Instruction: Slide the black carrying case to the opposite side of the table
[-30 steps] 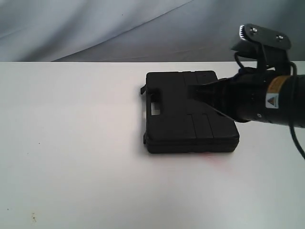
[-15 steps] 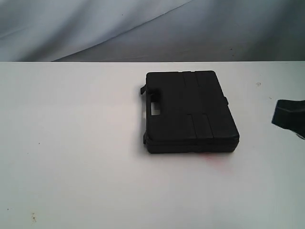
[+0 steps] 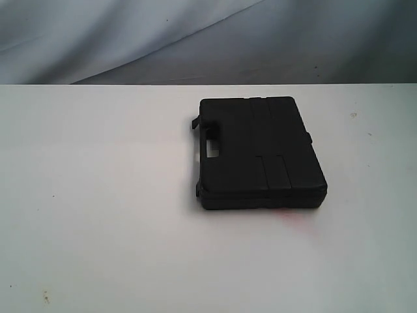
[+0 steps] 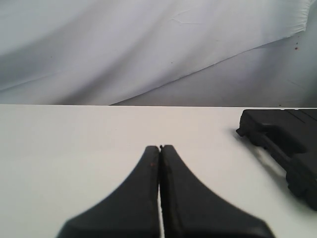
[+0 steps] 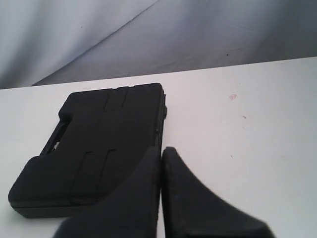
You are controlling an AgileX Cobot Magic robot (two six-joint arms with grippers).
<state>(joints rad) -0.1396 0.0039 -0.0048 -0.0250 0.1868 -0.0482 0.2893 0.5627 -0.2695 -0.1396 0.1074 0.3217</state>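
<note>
The left end effector point(image 4: 160, 147) hangs well above the tabletop point(image 3: 98, 195), its fingers pressed together on nothing. The right end effector point(image 5: 161, 149), likewise closed and empty, points toward the case point(image 3: 260, 153).

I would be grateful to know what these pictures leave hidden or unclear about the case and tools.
Exterior view: both tools are out of frame; latches on the case are too small to judge.
Left wrist view: the frame edge cuts off most of the case.
Right wrist view: the right tool covers one case corner.
</note>
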